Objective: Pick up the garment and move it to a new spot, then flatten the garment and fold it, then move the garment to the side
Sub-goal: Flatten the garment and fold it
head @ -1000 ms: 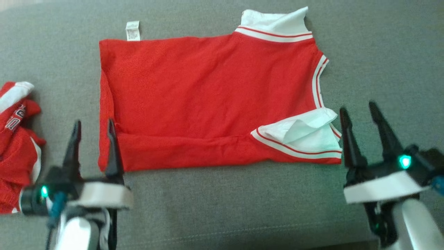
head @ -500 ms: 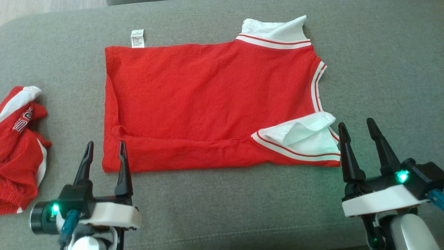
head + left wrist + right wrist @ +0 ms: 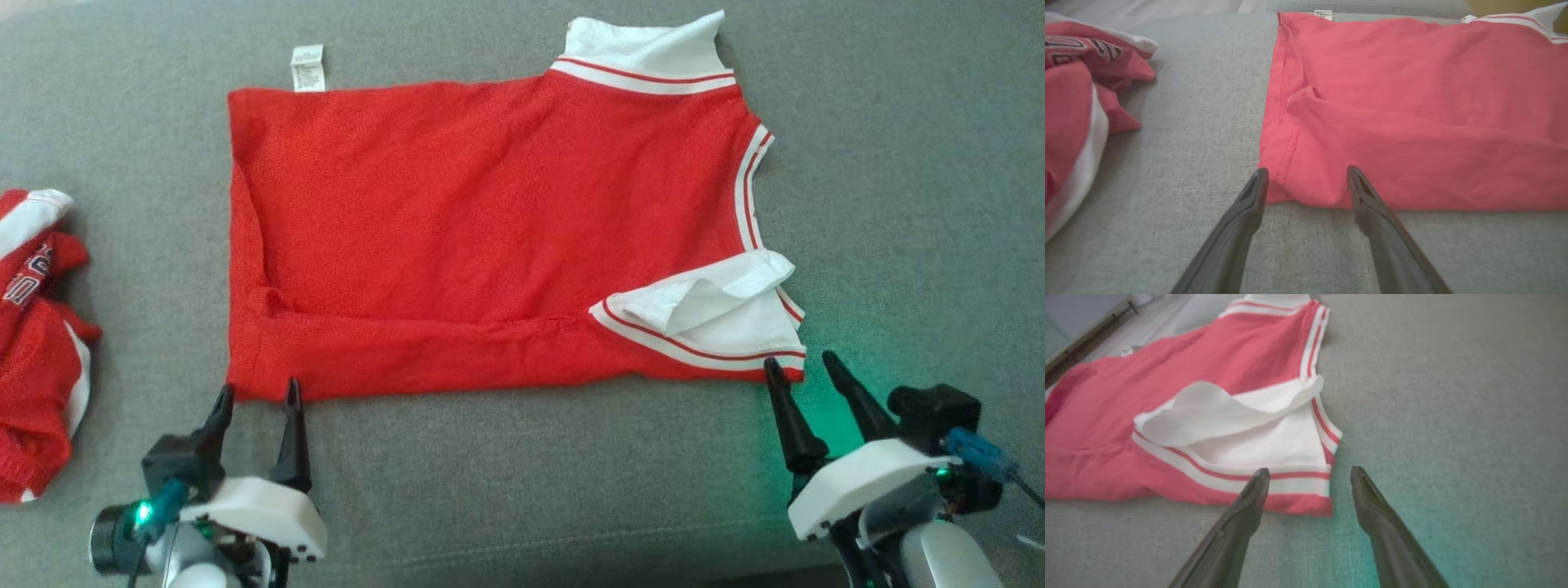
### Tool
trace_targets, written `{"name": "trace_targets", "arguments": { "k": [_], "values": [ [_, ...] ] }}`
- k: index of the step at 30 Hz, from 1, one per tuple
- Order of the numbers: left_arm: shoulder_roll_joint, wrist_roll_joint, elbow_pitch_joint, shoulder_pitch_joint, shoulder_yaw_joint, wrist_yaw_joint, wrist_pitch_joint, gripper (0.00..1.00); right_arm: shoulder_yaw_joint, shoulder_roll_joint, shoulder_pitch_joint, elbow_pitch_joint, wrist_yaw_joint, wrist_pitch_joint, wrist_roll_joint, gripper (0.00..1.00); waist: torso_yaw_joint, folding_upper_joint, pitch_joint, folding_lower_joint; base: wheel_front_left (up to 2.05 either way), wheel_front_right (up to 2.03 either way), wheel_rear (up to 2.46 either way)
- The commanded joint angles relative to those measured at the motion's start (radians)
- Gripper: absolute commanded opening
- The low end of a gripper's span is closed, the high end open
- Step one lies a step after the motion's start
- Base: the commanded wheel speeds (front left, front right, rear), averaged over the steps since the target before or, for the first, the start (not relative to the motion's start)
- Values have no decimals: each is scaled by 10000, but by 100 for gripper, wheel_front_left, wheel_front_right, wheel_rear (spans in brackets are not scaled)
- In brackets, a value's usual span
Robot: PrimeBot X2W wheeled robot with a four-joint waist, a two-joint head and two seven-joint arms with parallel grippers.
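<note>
- The garment (image 3: 490,229) lies spread on the cushion (image 3: 522,490), straight ahead of both grippers. Its long axis runs left to right across your head view.
- A strip along the near edge is already doubled over. From that I judge the next fold has to carry this near edge away from you, across the short axis.
- Your left gripper (image 3: 258,389) has its jaws spread wide with nothing in them. The near-left corner sits right at its tips. In the left wrist view that corner lies between the two fingers, so a short push forward should straddle it.
- Your right gripper (image 3: 798,361) is likewise spread wide and empty, at the near-right corner. In the right wrist view the corner sits between the fingers but closer to the right one, and the right finger is over bare cushion.
- Neither arm is clearly nearer; each has its own corner just ahead. You cannot tell from these views whether any tip touches the cloth.
- Watch the white flap (image 3: 718,314) by the right corner. It stands loose and may shift if you lift that side.
- The heap (image 3: 33,327) lies well apart on your left, and the tag (image 3: 308,67) pokes out at the far edge.
</note>
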Motion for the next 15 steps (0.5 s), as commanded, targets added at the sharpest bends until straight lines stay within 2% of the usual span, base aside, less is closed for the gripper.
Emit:
{"name": "trace_targets", "arguments": {
  "k": [1, 10, 11, 12, 13, 15],
  "values": [
    [121, -108, -125, -502, 459, -91, -23, 100, 163, -9, -312, -154, 39, 154, 59, 100, -7, -1, 125, 0, 0, 0, 0],
    [79, -1007, 781, -1065, 561, -686, 666, 100, 352, 158, -1124, 792, 39, 812, 485, 100, 29, -1, 510, 0, 0, 0, 0],
    [72, -1106, 825, -1090, 560, -748, 780, 77, 408, 162, -1184, 882, 39, 970, 574, 78, 32, -1, 533, 0, 0, 0, 0],
    [44, -1243, 855, -1106, 564, -830, 893, 17, 471, 156, -1245, 931, 39, 1075, 683, 33, 35, -1, 558, 0, 0, 0, 0],
    [25, -1361, 867, -1121, 575, -902, 966, 0, 517, 158, -1287, 968, 39, 1164, 815, 0, 36, -1, 577, 0, 0, 0, 0],
    [51, -1429, 856, -1122, 553, -963, 1056, 0, 560, 155, -1306, 971, 39, 1295, 986, 0, 48, -1, 576, 0, 0, 0, 0]
  ]
}}
